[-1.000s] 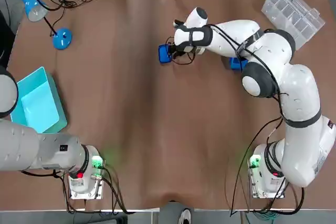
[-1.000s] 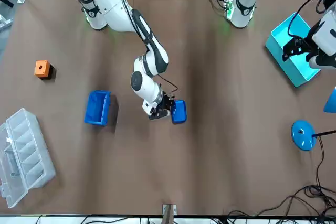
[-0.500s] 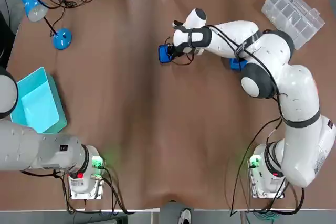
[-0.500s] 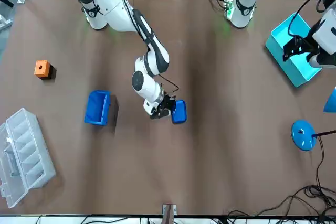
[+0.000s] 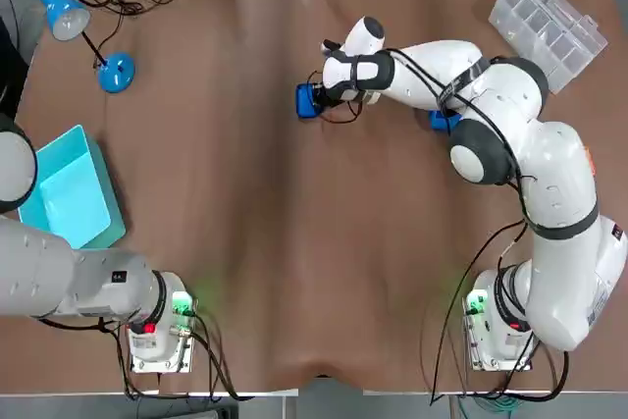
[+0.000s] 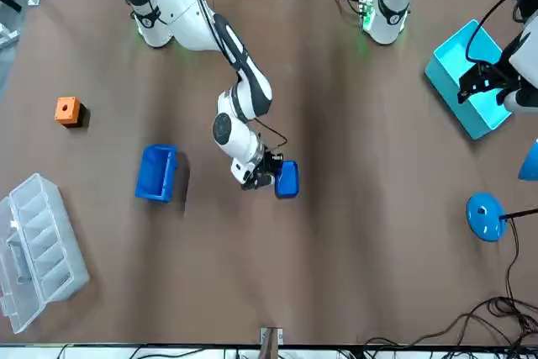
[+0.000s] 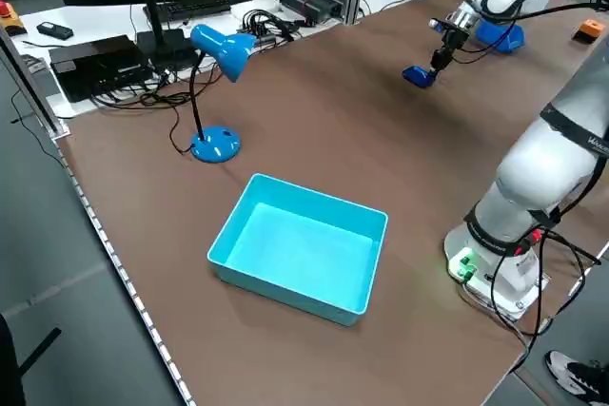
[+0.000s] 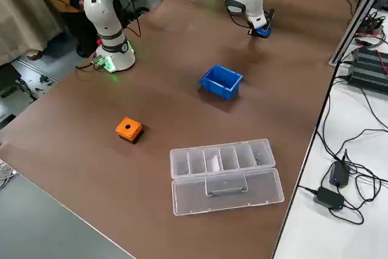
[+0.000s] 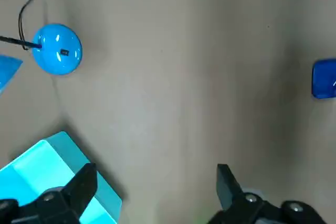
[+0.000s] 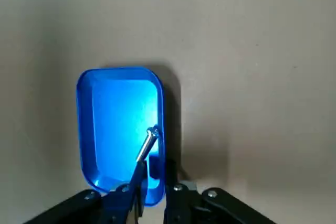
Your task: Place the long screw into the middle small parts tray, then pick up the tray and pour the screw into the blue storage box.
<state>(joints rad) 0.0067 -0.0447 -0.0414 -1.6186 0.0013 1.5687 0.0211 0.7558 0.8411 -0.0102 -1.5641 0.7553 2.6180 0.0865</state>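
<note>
At the far left of the brown table (image 5: 294,272) sit a turquoise bin (image 5: 69,193) and, beyond it, a blue desk lamp (image 5: 115,74). The left gripper (image 9: 156,174) hangs above that end of the table, close to the bin, its jaws spread wide with nothing between them. Toward the middle of the table's far half lies the small parts tray (image 5: 306,101) (a shallow blue dish with rounded corners). The right gripper (image 10: 153,182) is down at the tray's right-hand edge, near one corner. The long screw (image 10: 146,144) slants from the gripper out over that corner, its head above the tray floor. Whether the gripper is clamped on the screw, on the tray's rim, or on nothing cannot be told. Further right, partly under the right arm, stands the blue storage box (image 8: 221,81), well apart from the tray. An orange cube (image 8: 128,128) sits further right again and nearer the robot. A clear compartment organiser (image 5: 547,17) lies with its lid folded open at the far right corner.
</note>
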